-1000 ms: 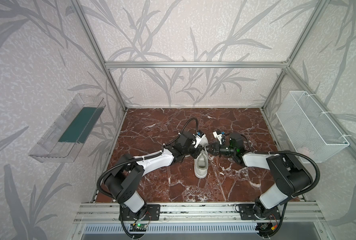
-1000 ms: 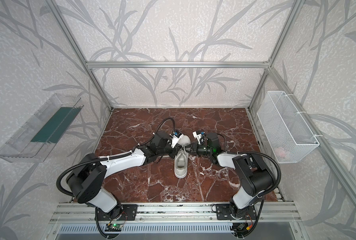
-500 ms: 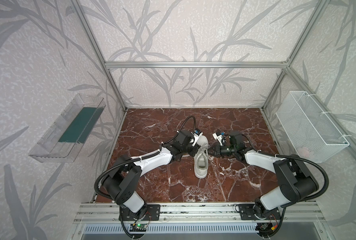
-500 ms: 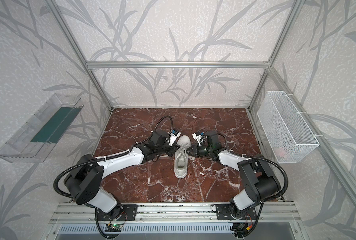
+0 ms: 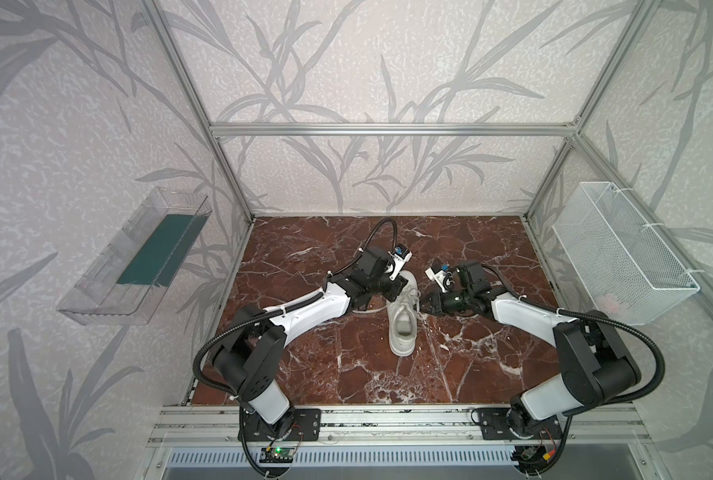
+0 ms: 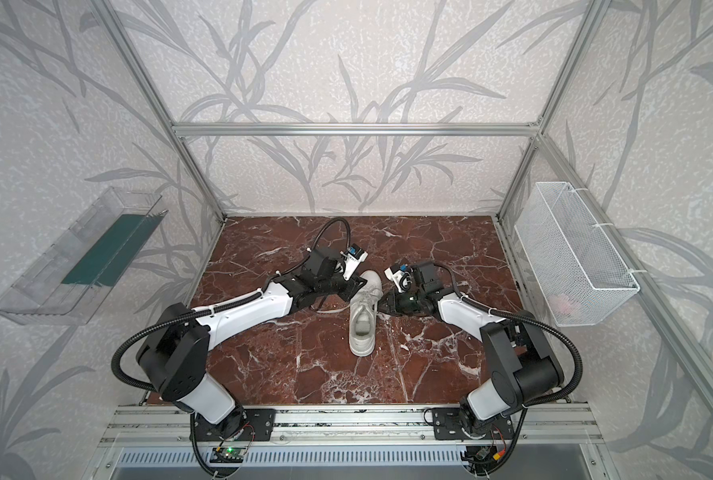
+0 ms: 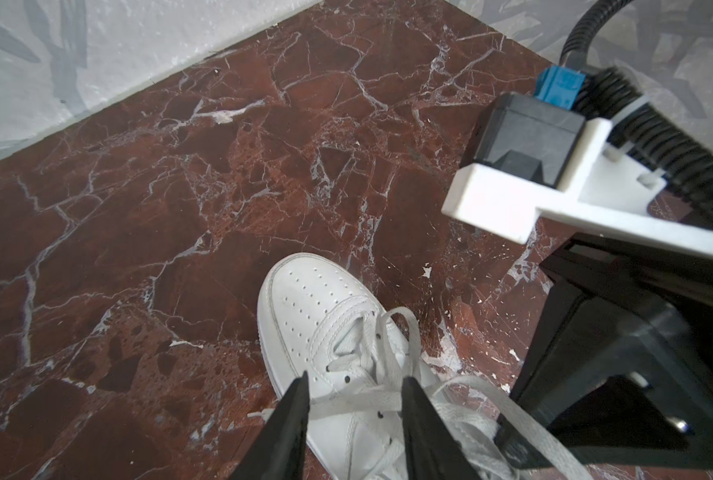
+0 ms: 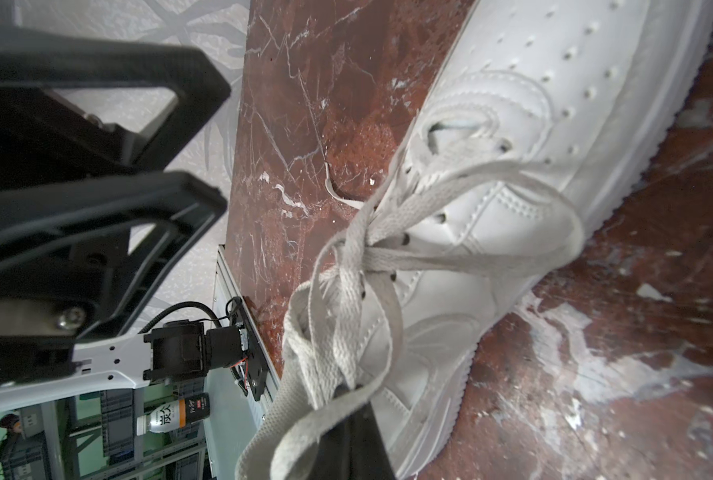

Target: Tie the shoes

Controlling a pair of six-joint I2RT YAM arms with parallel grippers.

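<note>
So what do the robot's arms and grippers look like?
The left arm and right arm have white shells between bulky black joints, each with a black ribbed hose. The left gripper and right gripper are black with tapered fingers.

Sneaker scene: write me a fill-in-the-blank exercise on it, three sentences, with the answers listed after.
1. The sneaker standing on the marble tabletop is entirely ___ in colour.
2. In the left wrist view, the left gripper hangs over the shoe with its jaws ___.
3. The right gripper is shut on the shoe's ___.

Answers: white; open; laces
</note>
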